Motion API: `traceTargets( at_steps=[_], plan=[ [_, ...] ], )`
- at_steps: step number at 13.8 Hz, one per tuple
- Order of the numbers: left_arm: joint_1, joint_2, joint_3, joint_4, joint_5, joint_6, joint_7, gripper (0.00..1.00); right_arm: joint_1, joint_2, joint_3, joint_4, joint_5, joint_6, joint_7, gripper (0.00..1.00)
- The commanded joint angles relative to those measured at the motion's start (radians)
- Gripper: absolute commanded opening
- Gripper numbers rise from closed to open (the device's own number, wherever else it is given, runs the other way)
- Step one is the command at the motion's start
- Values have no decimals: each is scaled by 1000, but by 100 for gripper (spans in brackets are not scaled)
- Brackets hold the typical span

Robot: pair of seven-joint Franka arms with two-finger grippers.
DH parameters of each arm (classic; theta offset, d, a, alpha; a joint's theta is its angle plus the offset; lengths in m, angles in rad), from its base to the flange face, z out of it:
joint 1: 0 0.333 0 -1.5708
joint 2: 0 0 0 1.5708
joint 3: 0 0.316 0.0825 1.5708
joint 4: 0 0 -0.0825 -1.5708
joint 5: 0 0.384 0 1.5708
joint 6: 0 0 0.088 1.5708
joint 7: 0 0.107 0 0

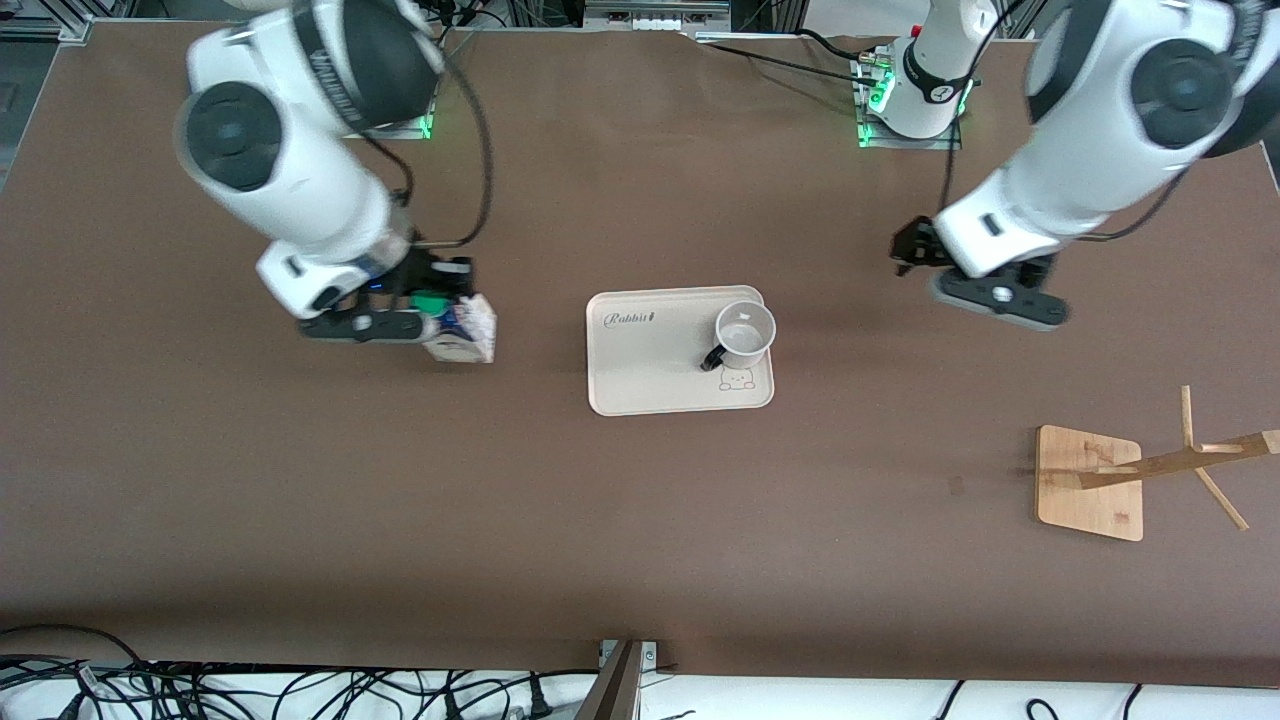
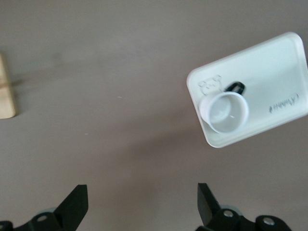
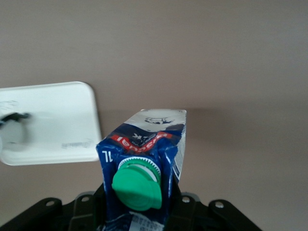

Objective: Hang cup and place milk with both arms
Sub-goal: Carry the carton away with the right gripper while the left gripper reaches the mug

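Note:
The white cup (image 1: 745, 333) with a black handle stands upright on a cream tray (image 1: 650, 370) at the table's middle. It also shows in the left wrist view (image 2: 224, 111) on the tray (image 2: 274, 72). My right gripper (image 1: 438, 312) is shut on the milk (image 1: 462, 338), a blue and white carton with a green cap, beside the tray toward the right arm's end. In the right wrist view the milk (image 3: 144, 144) fills the right gripper (image 3: 144, 211); it is held clear of the table. My left gripper (image 1: 912, 252) is open and empty (image 2: 142, 192) over bare table, apart from the tray.
A wooden cup rack (image 1: 1090, 480) with slanted pegs stands toward the left arm's end, nearer the front camera than the tray; its base edge shows in the left wrist view (image 2: 6, 86). The tray's corner shows in the right wrist view (image 3: 53, 120). Brown table surface surrounds the tray.

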Motion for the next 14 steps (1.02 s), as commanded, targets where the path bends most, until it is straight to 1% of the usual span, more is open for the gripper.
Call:
traceTargets(
  at_steps=[1, 2, 4, 6, 7, 8, 10, 12, 14],
  plan=[
    [-85, 20, -9, -66, -12, 52, 19, 100, -24, -13, -148, -18, 93, -84, -157, 46],
    [-104, 38, -10, -89, -12, 99, 22, 100, -66, -5, -173, -19, 128, -115, -208, 46],
    [-148, 84, -15, -120, -12, 197, 78, 100, -166, 22, -173, -22, 133, -176, -299, 46],
    [-171, 134, -15, -160, -9, 335, 229, 100, -220, 56, -173, -33, 133, -178, -372, 46],
    [-179, 164, -15, -174, -8, 397, 311, 100, -226, 79, -173, -36, 127, -170, -385, 46],
    [-194, 190, -12, -184, -3, 443, 375, 100, -231, 94, -173, -50, 125, -146, -389, 46],
    [-228, 245, -12, -194, 4, 506, 455, 100, -231, 102, -173, -125, 125, -53, -417, 46],
    [-260, 269, -10, -212, 4, 541, 466, 100, -220, 102, -169, -185, 125, 30, -420, 46],
    [-264, 269, -12, -247, 4, 580, 466, 100, -220, 102, -165, -235, 127, 102, -464, 46]
  ],
)
